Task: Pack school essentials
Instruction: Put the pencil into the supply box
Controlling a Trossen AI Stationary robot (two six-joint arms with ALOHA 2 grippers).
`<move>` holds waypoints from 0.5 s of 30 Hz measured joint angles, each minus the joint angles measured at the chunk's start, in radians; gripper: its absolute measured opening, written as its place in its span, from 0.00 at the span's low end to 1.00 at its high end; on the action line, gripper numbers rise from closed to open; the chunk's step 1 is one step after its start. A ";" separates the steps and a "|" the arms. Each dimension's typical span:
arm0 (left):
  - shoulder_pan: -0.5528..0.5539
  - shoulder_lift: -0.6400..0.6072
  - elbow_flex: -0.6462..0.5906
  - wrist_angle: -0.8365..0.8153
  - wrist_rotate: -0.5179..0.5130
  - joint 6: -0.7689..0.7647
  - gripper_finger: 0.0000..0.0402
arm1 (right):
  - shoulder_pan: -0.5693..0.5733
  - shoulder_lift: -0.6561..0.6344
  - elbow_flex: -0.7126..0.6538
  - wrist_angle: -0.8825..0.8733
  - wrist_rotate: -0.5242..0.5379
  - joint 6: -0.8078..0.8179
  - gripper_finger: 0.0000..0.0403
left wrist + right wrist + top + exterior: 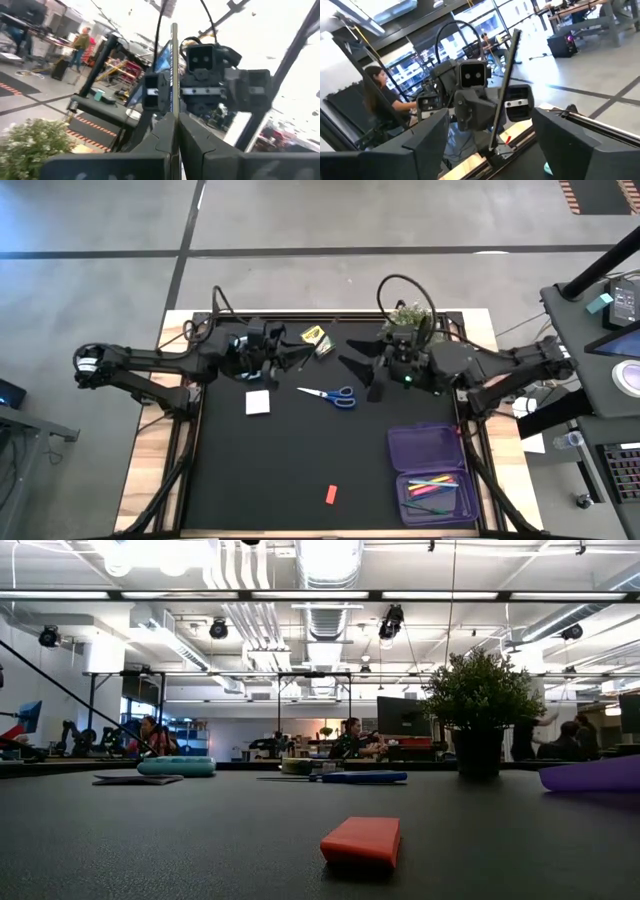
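Observation:
A thin pen [173, 65] stands nearly upright in the air over the table's far middle, and my left gripper [303, 359] is shut on it. My right gripper [362, 376] faces it from the right, open, with nothing between its fingers; its wrist view shows the pen [509, 65] ahead. On the black table lie a yellow crayon box [316, 337], a white note pad [258, 402], blue-handled scissors [330, 394] and an orange eraser [331, 494]. More pens [432, 485] lie inside the open purple case [430, 448]. My left gripper pinches the pen's lower part [173, 107] between its two shut fingers. The fingers come roughly level from the table's left and lie across the pen. The pen is lifted clear of the table, its long upper part rising above the fingers.
A potted plant [405, 315] stands at the far edge just behind my right gripper. The purple case sits at the near right corner. In the low view the eraser [362, 838] is nearest, with the plant [480, 700] behind it. People sit in the room beyond.

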 joint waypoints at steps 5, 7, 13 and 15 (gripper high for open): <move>0.000 0.021 0.001 -0.003 -0.014 -0.017 0.00 | -0.033 0.039 0.001 0.017 -0.010 -0.001 0.71; 0.000 0.033 0.005 0.003 -0.014 -0.020 0.00 | -0.048 0.061 0.012 0.033 -0.008 -0.009 0.71; 0.000 0.043 0.005 0.003 -0.013 -0.042 0.00 | -0.089 0.108 0.056 0.039 -0.010 -0.014 0.68; 0.000 0.043 0.005 0.008 -0.013 -0.042 0.00 | -0.101 0.121 0.067 0.039 -0.009 -0.014 0.66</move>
